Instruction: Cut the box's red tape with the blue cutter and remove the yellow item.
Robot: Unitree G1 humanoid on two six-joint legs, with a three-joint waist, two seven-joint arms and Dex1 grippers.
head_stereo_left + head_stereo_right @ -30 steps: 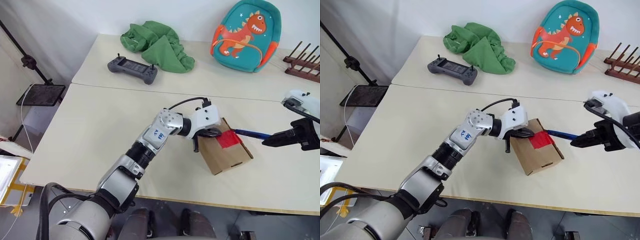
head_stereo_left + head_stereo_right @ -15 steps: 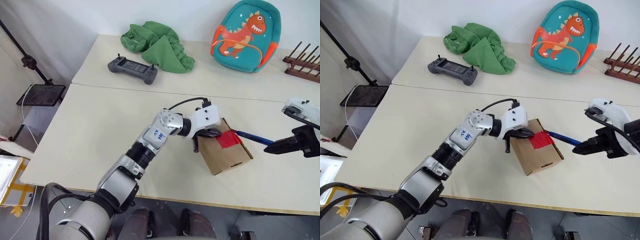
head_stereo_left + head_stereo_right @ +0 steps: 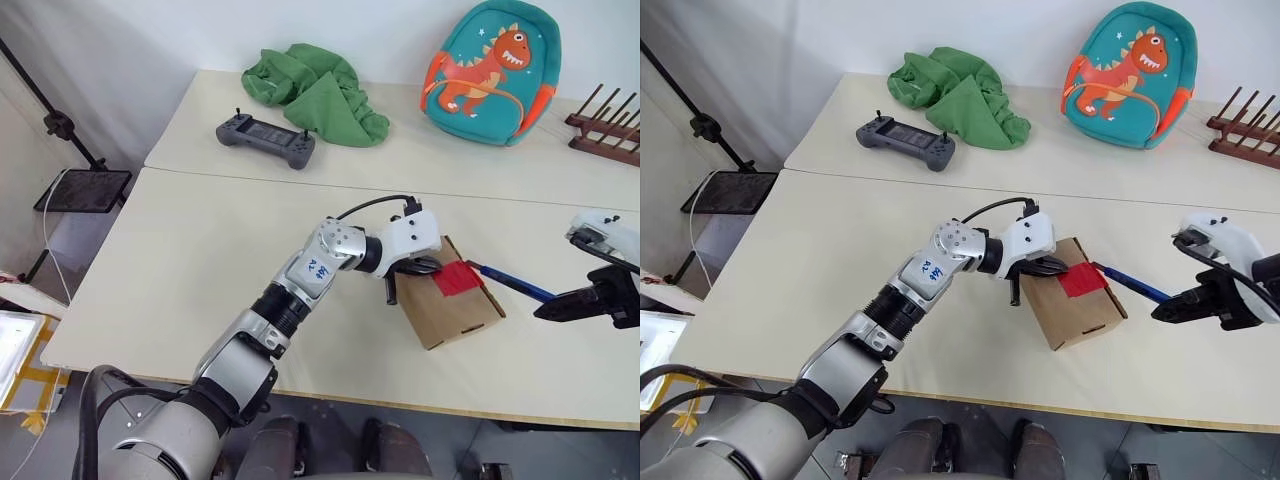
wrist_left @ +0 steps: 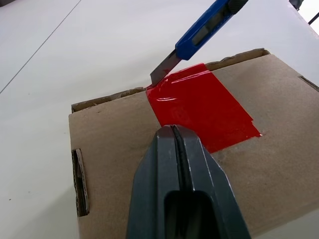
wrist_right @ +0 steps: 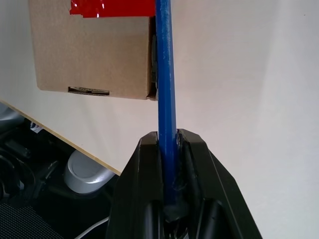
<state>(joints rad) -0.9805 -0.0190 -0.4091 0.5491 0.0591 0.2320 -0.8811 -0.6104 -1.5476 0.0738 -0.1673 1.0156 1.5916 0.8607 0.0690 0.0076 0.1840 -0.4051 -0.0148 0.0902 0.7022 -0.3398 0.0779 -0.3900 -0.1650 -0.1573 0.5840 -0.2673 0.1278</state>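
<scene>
The blue cutter [image 3: 510,282] is pinched at its rear end between the two black fingers of the right gripper [image 3: 548,311], which hangs over the near right part of the table [image 3: 180,270]. The cutter slants from there toward the box [image 3: 447,303], and in the left wrist view its grey blade tip touches the far edge of the red tape [image 4: 202,106] at the flap seam. The box, a plain brown carton, lies flat on the near table a little right of centre (a narrow slot shows in one side wall). The red tape sits on its top face, at the middle of the edge nearest the cutter. The left gripper [image 4: 174,133] has its fingers pressed together with nothing between them; its tip rests on the box top just beside the tape's near edge. Further back, past the seam between the two tables, a grey game controller [image 3: 265,134] lies on the left, with a green cloth heap [image 3: 315,93] just behind it. To the right stands a teal dinosaur backpack [image 3: 493,68], and a dark wooden rack [image 3: 606,126] sits at the far right edge
</scene>
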